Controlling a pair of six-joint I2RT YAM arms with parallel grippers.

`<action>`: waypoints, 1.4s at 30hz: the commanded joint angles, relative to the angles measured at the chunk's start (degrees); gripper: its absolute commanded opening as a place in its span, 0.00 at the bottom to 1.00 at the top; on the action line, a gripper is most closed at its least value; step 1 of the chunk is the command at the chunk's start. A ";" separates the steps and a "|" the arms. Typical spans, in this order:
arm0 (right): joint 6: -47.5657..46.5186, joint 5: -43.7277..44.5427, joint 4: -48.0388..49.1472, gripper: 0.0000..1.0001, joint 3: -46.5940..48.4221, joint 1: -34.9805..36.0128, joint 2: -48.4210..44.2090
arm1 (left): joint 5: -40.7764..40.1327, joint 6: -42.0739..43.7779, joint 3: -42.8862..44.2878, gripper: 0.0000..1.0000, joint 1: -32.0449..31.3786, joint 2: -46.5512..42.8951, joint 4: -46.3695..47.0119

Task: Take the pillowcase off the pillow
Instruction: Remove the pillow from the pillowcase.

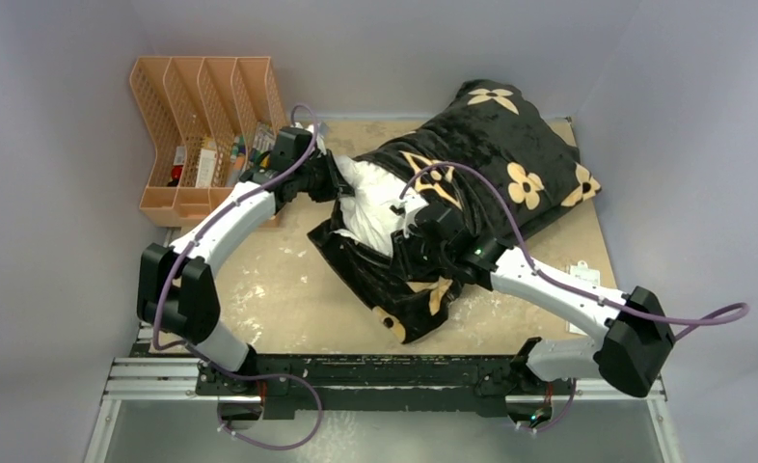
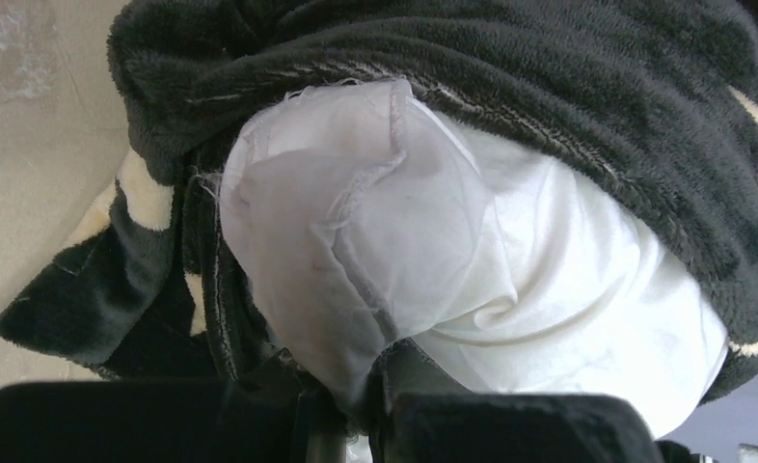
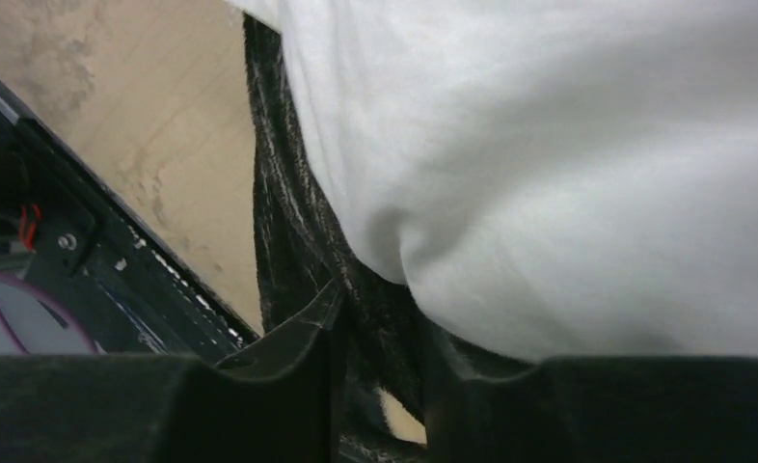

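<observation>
Nearest, the right jaws are closing on a fold of the black pillowcase (image 3: 298, 241) beneath the white pillow (image 3: 568, 145). Farther back on the table (image 1: 288, 299), the left jaws are pressed together on the pillow's exposed corner. The rest lies covered, reaching the far right corner.

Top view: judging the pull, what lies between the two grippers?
The pillow, its bare white end, spans from left gripper to right gripper; top view shows it.

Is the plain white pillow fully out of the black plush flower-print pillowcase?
No, only one end of the pillow pokes from the pillowcase; the rest is covered.
</observation>
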 commanded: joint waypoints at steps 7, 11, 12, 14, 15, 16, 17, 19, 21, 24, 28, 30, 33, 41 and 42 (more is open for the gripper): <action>-9.98 -34.54 -2.71 0.14 -0.38 4.37 4.40 | 6.69 -5.60 19.71 0.00 7.68 13.23 4.05; -8.36 -34.28 -4.44 0.05 -3.42 8.45 5.69 | 7.88 -7.45 32.70 0.00 10.52 20.28 -0.47; -7.78 -33.10 -4.36 0.04 -4.34 8.68 6.24 | 8.50 -8.41 35.08 0.00 11.25 21.56 -0.79; -7.24 -28.28 -4.85 0.04 -5.05 9.07 8.31 | 9.44 -9.61 38.76 0.00 12.19 23.15 -1.23; -6.94 -25.34 -5.26 0.04 -4.82 9.33 9.17 | 9.65 -9.54 40.04 0.00 12.34 23.60 -1.68; -6.41 -21.24 -5.75 0.04 -3.93 9.58 9.93 | 9.99 -9.28 40.47 0.00 12.37 23.63 -1.97; -6.34 -18.50 -6.36 0.03 -3.00 9.66 10.45 | 10.69 -9.09 39.98 0.00 12.38 23.23 -1.69; -6.20 -13.07 -6.34 0.02 -0.73 9.72 10.13 | 13.14 -9.13 35.52 0.11 12.38 21.13 1.36; -5.31 -7.39 -5.01 0.01 0.83 9.78 8.86 | 13.80 -6.83 28.65 0.48 12.38 18.18 2.42; -2.11 -2.94 0.57 0.00 0.33 9.70 6.72 | 14.28 -1.73 17.62 0.70 12.38 11.86 1.96; -0.99 -2.26 13.90 0.00 -3.13 9.66 6.47 | 15.19 -1.21 0.96 0.75 11.87 1.81 8.47; 0.06 -1.61 19.09 0.00 -4.19 9.71 7.35 | 16.99 -2.35 -4.61 0.76 9.85 -2.28 11.55; -0.04 -1.32 22.50 0.00 -5.78 9.79 7.76 | 14.50 0.18 -5.87 0.76 3.62 -5.26 9.01; -2.18 -2.20 31.68 0.00 -11.92 9.80 1.31 | 11.53 0.67 -2.99 0.75 -1.15 -4.81 6.17; -2.83 -2.72 33.86 0.00 -13.16 9.76 0.40 | 12.40 1.70 -3.10 0.75 -1.72 -4.41 5.77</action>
